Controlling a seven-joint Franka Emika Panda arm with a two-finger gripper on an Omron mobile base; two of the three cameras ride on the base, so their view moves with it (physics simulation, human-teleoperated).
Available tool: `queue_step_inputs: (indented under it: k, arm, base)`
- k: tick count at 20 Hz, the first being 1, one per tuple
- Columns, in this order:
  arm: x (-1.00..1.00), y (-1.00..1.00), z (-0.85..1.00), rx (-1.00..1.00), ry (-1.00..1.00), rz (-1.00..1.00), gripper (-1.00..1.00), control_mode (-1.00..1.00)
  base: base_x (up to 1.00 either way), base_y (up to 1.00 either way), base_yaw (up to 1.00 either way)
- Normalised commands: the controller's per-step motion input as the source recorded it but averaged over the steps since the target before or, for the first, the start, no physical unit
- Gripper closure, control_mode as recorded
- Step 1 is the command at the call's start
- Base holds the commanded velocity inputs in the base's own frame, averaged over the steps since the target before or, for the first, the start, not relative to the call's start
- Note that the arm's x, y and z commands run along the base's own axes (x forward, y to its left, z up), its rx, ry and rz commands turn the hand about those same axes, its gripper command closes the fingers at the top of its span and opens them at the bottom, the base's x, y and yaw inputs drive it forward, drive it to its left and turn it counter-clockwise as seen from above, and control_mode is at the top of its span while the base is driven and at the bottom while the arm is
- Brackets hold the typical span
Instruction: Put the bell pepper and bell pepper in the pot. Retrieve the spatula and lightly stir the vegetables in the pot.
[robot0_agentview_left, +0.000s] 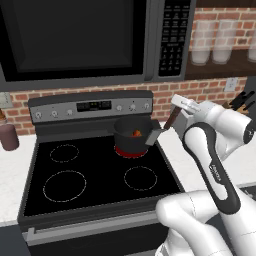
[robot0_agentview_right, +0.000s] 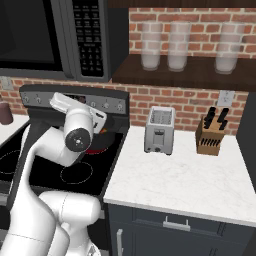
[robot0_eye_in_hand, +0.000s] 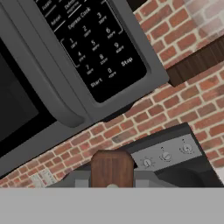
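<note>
Fingers (robot0_eye_in_hand: 81, 180) clamp the spatula (robot0_agentview_left: 165, 127) beside pot (robot0_agentview_left: 131, 139), under microwave (robot0_agentview_left: 80, 40).

The small round dark grey pot (robot0_agentview_left: 131, 137) with a red band at its base sat on the rear right burner, an orange-red pepper (robot0_agentview_left: 136, 133) showing inside, while the brown-handled, grey-bladed spatula (robot0_agentview_left: 161, 129) slanted down to the pot's right rim.

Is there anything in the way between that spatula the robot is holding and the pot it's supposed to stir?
Nothing visible blocks it. The spatula is held just right of the pot on the stove's back right burner, its blade beside the rim. The pot is open on top, with a pepper showing inside.
</note>
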Motion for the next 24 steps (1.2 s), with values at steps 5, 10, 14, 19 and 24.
queue_step_inputs:
  k: [5, 10, 14, 19, 24]
  arm:
    - [0.47, 0.0, -0.15, 0.24, 0.0, 0.01, 1.0, -1.0]
    - [0.49, -0.08, -0.17, 0.15, -0.03, 0.0, 1.0, -1.0]
    - [0.46, -0.17, -0.27, 0.03, -0.06, 0.0, 1.0, -1.0]
    - [0.31, -0.06, -0.4, 0.0, -0.09, 0.0, 1.0, -1.0]
    - [0.19, 0.0, -0.29, 0.0, -0.13, 0.0, 1.0, -1.0]
  base:
    - [0.0, 0.0, 0.0]
    - [0.0, 0.0, 0.0]
    - [0.0, 0.0, 0.0]
    - [0.0, 0.0, 0.0]
    - [0.0, 0.0, 0.0]
